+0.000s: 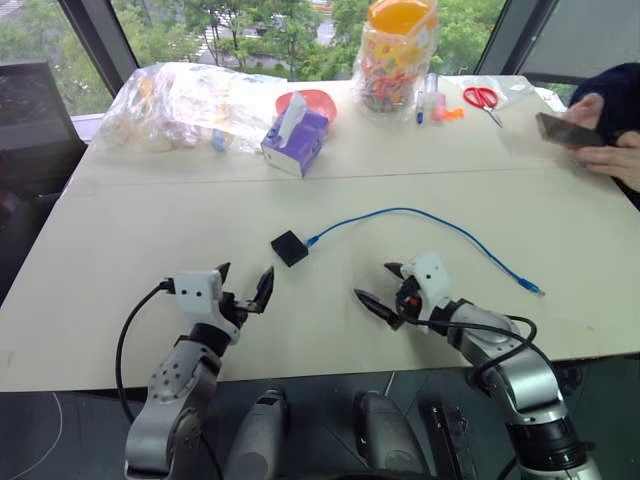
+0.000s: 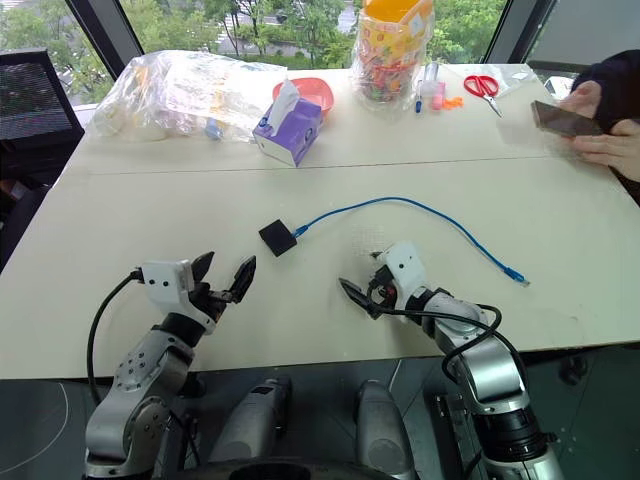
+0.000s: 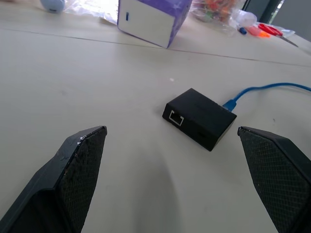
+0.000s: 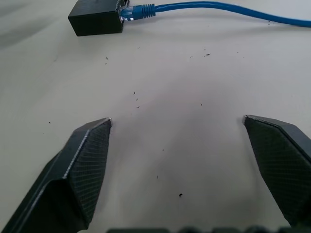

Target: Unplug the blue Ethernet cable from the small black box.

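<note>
Hovering spread and empty near the table's front edge, the left gripper (image 1: 247, 285) and right gripper (image 1: 381, 286) flanked the small black box (image 1: 289, 247), whose blue cable (image 1: 420, 217) remained plugged in, probably so one could brace while the other pulled.

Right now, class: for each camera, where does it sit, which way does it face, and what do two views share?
Left eye view: on the head, looking down over the table; both arms show, left gripper and right gripper open.
Right eye view: beside it, same scene.
Left wrist view: looks along its own open fingers at the small black box.
Right wrist view: looks along its own open fingers across bare table.
Shared: both wrist views show the blue Ethernet cable plugged into the box.
</note>
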`<control>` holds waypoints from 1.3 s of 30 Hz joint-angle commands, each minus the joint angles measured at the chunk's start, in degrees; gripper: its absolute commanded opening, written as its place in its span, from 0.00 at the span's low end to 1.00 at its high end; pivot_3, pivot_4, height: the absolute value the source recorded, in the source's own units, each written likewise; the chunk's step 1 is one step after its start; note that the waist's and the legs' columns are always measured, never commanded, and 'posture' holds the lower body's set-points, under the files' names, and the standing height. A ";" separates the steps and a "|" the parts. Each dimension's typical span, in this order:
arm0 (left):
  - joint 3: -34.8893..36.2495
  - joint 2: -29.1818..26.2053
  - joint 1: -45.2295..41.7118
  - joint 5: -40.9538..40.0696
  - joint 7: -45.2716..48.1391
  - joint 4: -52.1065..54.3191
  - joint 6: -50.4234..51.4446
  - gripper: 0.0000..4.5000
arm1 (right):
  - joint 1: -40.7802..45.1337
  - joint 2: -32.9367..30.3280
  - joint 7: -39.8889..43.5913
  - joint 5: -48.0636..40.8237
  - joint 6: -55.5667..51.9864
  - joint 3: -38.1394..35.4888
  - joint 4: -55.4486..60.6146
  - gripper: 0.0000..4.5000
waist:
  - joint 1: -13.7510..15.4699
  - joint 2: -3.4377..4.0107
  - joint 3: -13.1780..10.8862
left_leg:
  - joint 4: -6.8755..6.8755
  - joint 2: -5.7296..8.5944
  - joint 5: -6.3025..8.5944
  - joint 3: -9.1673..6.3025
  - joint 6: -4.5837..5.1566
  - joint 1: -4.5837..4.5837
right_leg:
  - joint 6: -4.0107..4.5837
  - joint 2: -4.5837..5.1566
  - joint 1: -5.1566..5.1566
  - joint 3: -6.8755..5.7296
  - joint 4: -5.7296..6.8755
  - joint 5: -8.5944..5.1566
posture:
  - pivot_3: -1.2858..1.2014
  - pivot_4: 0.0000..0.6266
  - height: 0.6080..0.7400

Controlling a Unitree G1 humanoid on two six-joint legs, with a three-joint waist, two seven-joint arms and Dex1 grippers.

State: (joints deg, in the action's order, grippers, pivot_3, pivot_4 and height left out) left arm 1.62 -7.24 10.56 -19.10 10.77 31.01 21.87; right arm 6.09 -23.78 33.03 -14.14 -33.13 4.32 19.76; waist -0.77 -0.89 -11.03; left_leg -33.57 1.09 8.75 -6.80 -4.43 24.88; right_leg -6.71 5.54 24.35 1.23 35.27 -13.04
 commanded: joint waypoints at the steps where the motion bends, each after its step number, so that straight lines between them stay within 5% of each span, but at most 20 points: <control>1: 1.40 -0.68 -0.69 -1.27 0.28 2.14 0.12 1.00 | 2.37 -0.25 0.57 -1.14 -0.11 -0.22 0.79 1.00 | -0.03 0.00 0.00 | -0.01 0.00 0.00 0.00 -0.01 0.00 | 0.00 0.00 -0.01 0.00 0.00 0.00 | 0.52 0.24 0.91; 17: 5.33 -7.80 -3.53 -10.49 6.60 2.26 5.45 1.00 | 5.61 -8.14 11.75 -4.42 -1.34 0.08 -0.78 1.00 | 0.03 0.00 0.00 | -0.05 0.01 0.01 0.00 0.01 0.02 | 0.01 0.00 -0.03 0.00 -0.01 0.01 | 0.52 0.24 0.91; 25: 9.38 -14.78 -6.42 -16.93 12.16 0.07 10.52 1.00 | 20.35 -14.20 20.66 -6.89 -7.11 2.68 -6.49 1.00 | -0.11 0.03 -0.02 | -0.15 -0.01 0.02 0.00 0.04 0.03 | 0.03 0.00 -0.03 -0.02 0.00 0.02 | 0.52 0.24 0.91; 31: 11.92 -24.45 -11.31 -20.81 19.63 -3.11 15.06 1.00 | 40.77 -13.97 33.05 1.82 1.17 15.09 -25.00 1.00 | -0.39 0.03 -0.04 | -0.18 -0.01 0.03 0.00 0.06 0.07 | 0.08 0.00 0.01 -0.04 -0.02 0.05 | 0.52 0.24 0.91; 39: 13.63 -26.97 -13.27 -19.35 20.93 -5.33 13.66 1.00 | 62.69 0.47 43.08 15.06 21.47 26.81 -59.83 1.00 | -1.53 0.04 -0.05 | 0.10 0.00 0.06 0.00 0.12 0.08 | -0.01 -0.03 0.13 -0.04 0.03 0.30 | 0.52 0.24 0.91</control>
State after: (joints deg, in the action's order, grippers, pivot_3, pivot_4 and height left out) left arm 13.63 -33.65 -2.27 -38.70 31.52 24.77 36.85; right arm 66.04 -23.95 74.79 -1.06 -15.96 30.92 -35.99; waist -2.30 -0.85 -11.09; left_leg -33.45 1.09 8.81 -6.80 -4.31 24.95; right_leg -6.73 5.51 24.51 1.19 35.34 -12.74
